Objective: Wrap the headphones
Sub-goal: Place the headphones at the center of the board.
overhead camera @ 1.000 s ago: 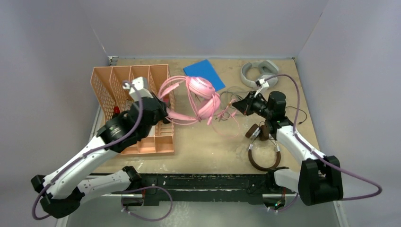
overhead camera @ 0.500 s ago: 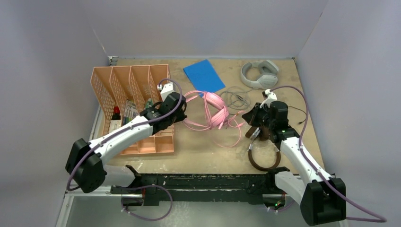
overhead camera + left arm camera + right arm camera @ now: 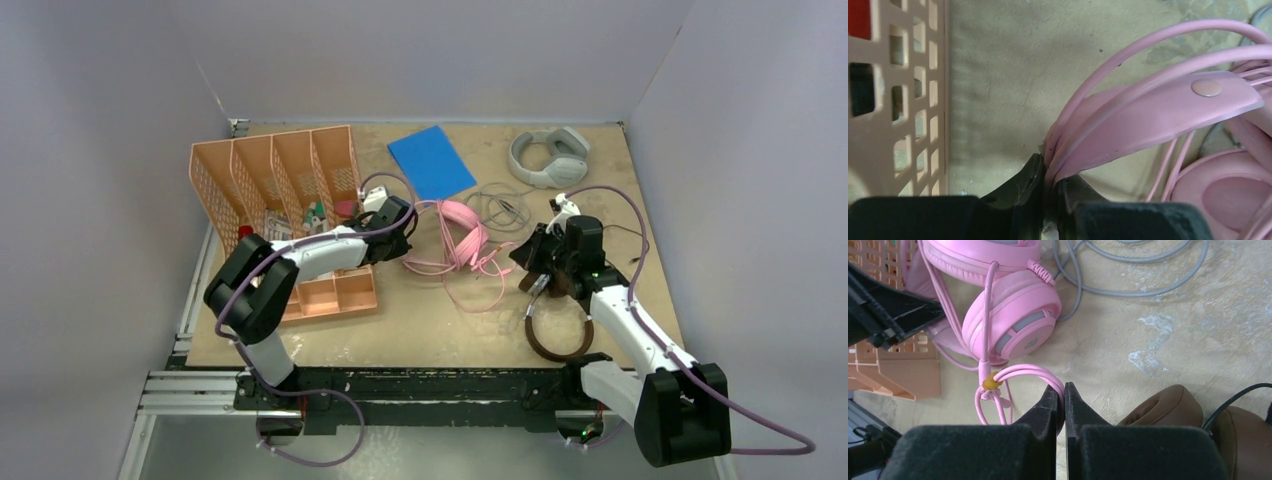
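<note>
Wood table (image 3: pixel 420 330): brown headset (image 3: pixel 1168 410) half cut off beside right gripper (image 3: pixel 1060 395) pinching pink cable (image 3: pixel 1018 372); left gripper (image 3: pixel 1050 185) pinches pink headband (image 3: pixel 1148 120)

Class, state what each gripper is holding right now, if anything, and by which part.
The left gripper grips the pink headphones by the headband. The right gripper pinches a loop of their pink cable.
</note>
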